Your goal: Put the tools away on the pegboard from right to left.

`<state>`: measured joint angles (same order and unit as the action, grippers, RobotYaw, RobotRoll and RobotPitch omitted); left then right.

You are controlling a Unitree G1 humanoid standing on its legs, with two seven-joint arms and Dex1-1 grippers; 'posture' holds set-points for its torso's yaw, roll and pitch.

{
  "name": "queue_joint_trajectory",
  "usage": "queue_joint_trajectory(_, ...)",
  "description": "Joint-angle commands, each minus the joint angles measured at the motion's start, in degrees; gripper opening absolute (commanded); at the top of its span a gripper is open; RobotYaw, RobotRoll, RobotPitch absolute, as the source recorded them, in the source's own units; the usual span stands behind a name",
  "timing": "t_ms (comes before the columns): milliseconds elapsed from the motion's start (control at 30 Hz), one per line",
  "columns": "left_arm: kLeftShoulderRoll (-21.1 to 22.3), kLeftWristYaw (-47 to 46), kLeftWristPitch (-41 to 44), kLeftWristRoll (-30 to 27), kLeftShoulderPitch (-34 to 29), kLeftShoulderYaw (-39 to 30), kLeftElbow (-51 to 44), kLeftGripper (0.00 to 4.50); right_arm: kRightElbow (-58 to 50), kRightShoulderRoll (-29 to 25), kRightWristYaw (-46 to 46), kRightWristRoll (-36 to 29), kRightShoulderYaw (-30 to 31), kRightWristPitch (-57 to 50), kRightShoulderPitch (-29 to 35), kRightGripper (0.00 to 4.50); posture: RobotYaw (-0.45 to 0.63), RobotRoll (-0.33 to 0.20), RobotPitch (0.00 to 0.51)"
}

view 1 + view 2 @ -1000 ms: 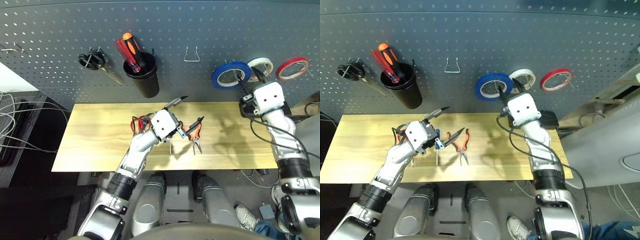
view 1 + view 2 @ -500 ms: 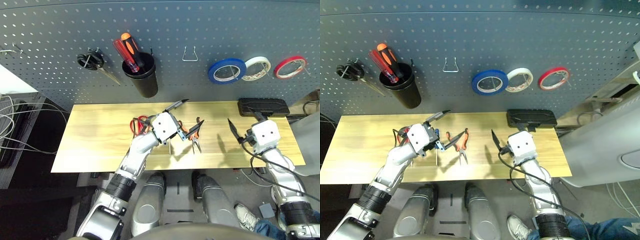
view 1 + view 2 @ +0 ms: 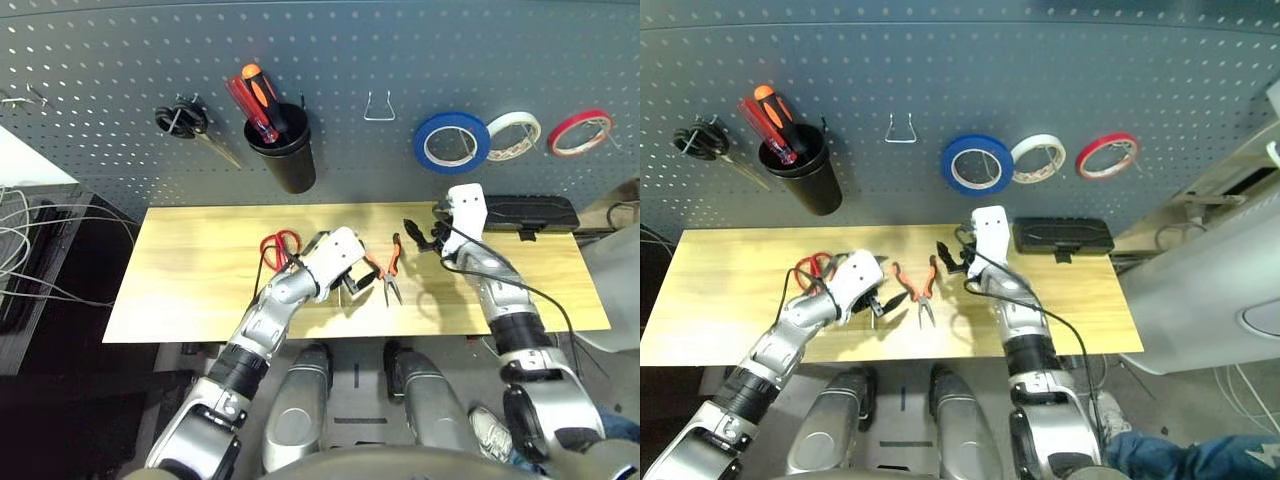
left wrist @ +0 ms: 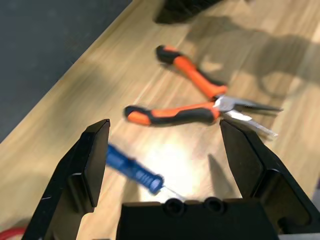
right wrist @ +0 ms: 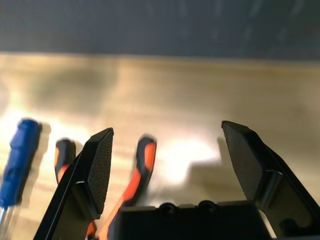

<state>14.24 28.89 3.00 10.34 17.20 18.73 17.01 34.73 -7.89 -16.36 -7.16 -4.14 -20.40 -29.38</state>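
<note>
pliers next in line, both grippers empty over the bench

orange-and-black-handled pliers (image 3: 389,268) lie flat on the pale wooden bench (image 3: 190,270), handles toward the large dark grey perforated pegboard (image 3: 330,60) and jaws toward the robot. the slim blue-handled screwdriver (image 4: 134,170) lies just beside them on the left, and the red-handled scissors (image 3: 276,246) further left again. the blue tape roll (image 3: 451,142) already hangs on the board, beside a white tape roll (image 3: 513,134) and a red tape roll (image 3: 579,131), so the rightmost tool looks done and the pliers are my guess for the step in hand.

the right gripper (image 3: 424,236) hovers low, just right of the pliers' handles, fingers spread wide and holding nothing; its wrist view looks over the orange handles. the left gripper (image 4: 170,150) sits low over the screwdriver, fingers (image 4: 92,162) also wide and empty, touching nothing that i can see.

the next move, as i judge it, calls for the right gripper to drop around the handles and close, then carry the pliers up to the bare wire hook (image 3: 381,108). the handles lie splayed, so a grip on one alone may let the tool swing.
</note>
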Motion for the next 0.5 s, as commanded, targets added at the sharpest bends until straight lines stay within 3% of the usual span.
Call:
queue_joint_trajectory(33, -0.43, -0.76, 0.28, 0.37, -0.72, 0.11, -0.21, 4.50, 2.78, 1.29, 1.33, -0.66, -0.43, -3.71, -0.07, 4.46, 0.19, 0.000, 0.249)
queue_joint_trajectory(267, -0.76, -1.19, 0.30, 0.37, -1.94, 0.06, -1.42, 4.50, 4.99, 1.94, 2.84, 0.55, 0.56, -7.06, -1.18, 4.46, 0.21, 0.000, 0.254)
queue_joint_trajectory(367, -0.70, -1.02, 0.38, 0.22, -2.27, -0.02, -1.78, 4.50, 5.91, 2.14, 4.66, 0.78, 0.18, -8.56, -2.07, 3.77, 0.21, 0.000, 0.255)
queue_joint_trajectory(500, -0.56, -0.75, 0.16, 0.06, -2.25, -0.14, -1.73, 4.50, 7.41, 2.28, 5.64, 0.56, -0.16, -9.23, -3.09, 2.32, 0.20, 0.000, 0.255)
